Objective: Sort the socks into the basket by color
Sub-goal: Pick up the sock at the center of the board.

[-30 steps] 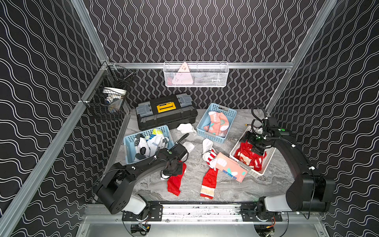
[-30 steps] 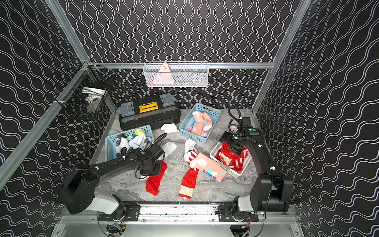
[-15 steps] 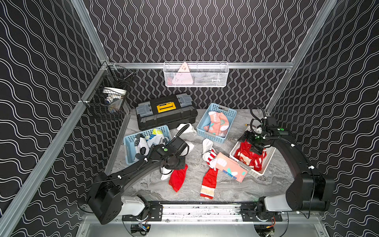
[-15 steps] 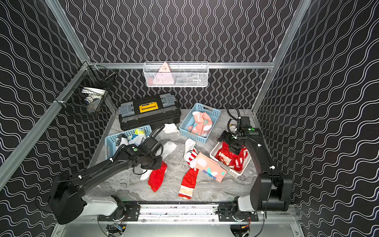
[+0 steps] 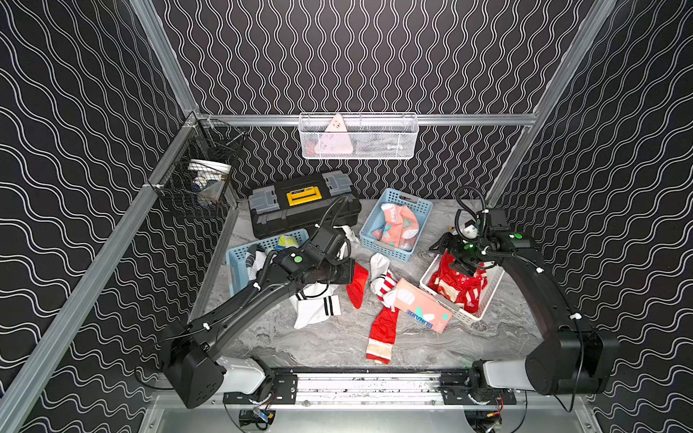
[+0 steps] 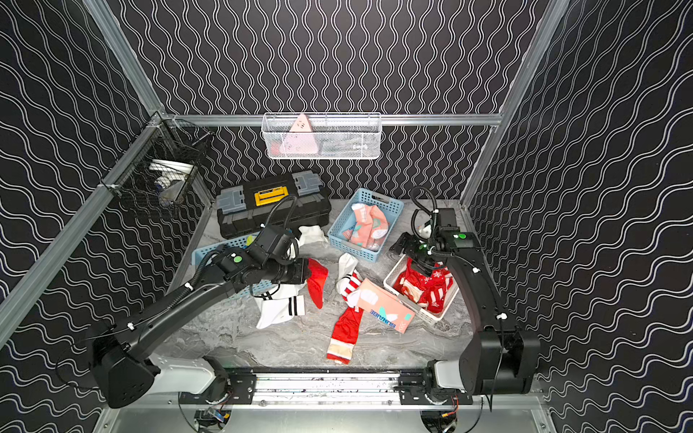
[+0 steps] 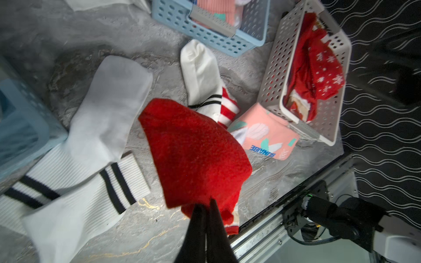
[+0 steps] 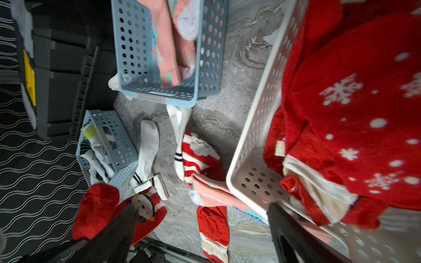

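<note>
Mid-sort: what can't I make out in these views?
- Blue basket of white socks: contents mostly behind the left arm, both top views.
- White mesh wall basket: contents too small, veiled by mesh.
- Salmon sock: one end partly hidden by the white basket, right wrist view.

Fuzzy cloth sock [image 7: 193, 154], perforated plastic basket [image 7: 273, 75], perhaps matt stone tabletop [image 7: 159, 45]

Socks [image 5: 315, 308] lie on the table [image 5: 337, 349] between left basket [image 5: 234, 267] and right basket [image 5: 465, 318].
</note>
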You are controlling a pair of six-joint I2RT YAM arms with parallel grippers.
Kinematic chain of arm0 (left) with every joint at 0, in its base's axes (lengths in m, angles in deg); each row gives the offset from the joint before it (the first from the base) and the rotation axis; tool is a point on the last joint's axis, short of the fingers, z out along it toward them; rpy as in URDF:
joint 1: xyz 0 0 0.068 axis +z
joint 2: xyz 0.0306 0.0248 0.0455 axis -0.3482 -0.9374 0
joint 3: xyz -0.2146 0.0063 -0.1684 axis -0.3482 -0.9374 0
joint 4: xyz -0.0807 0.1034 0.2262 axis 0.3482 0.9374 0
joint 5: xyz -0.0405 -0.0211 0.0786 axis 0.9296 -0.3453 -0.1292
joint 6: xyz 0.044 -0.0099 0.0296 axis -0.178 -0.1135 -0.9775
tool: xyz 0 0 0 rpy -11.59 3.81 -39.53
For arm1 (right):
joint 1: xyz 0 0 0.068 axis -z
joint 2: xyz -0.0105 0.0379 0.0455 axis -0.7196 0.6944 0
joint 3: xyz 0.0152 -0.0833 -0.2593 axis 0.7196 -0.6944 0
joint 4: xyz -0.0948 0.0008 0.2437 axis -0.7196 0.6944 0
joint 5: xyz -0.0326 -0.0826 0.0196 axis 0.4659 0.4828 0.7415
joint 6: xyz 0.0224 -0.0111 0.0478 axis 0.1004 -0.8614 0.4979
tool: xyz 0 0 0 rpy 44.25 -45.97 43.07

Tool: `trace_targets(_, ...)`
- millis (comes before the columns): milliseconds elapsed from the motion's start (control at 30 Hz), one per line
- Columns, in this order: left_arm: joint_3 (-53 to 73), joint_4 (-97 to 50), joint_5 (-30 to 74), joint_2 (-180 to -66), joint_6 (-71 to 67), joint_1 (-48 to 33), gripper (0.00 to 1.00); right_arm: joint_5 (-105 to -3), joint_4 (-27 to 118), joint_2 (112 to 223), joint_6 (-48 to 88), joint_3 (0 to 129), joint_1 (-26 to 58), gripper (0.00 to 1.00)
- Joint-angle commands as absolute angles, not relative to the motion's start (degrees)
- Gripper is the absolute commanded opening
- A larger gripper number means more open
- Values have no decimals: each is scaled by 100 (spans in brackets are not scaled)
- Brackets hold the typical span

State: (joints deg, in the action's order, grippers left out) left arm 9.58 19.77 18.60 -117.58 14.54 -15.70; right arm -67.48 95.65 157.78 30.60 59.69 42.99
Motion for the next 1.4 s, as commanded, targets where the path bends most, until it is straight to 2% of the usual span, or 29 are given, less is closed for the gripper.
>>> trace_targets(0, 1151, 1358, 2177, -11845, 1519, -1575, 0, -7294, 9177, 15682, 3148, 6022, 4163, 90)
trace_targets(300, 1551, 334, 2745, -12290, 1840, -1598, 0, -8499, 8543, 15778, 3230, 6282, 3520, 86)
trace_targets(633, 1981, -560, 3249, -12827, 2234, -1652, 0, -8675, 8164, 15814, 3200, 6366, 2784, 81)
trace_targets(767, 1986, -816, 3375, -12891, 2388, -1666, 0, -8582, 8083, 15871, 3197, 6362, 2604, 67)
trace_targets(1000, 1995, -927, 3422, -12927, 2438, -1663, 0, -8493, 8081, 15824, 3186, 6376, 2554, 14)
trace_targets(1067, 1991, -925, 3439, -12945, 2436, -1671, 0, -8449, 8083, 15791, 3176, 6377, 2554, 3)
trace_targets(1100, 1983, -930, 3439, -12944, 2437, -1666, 0, -8429, 8062, 15762, 3186, 6370, 2551, 0)
trace_targets(1267, 2003, -799, 3393, -12937, 2342, -1671, 1, -8278, 8171, 15709, 3133, 6386, 2554, 0)
trace_targets(1367, 1996, -622, 3296, -12873, 2245, -1664, 30, -8087, 8322, 15700, 3039, 6487, 2563, 0)
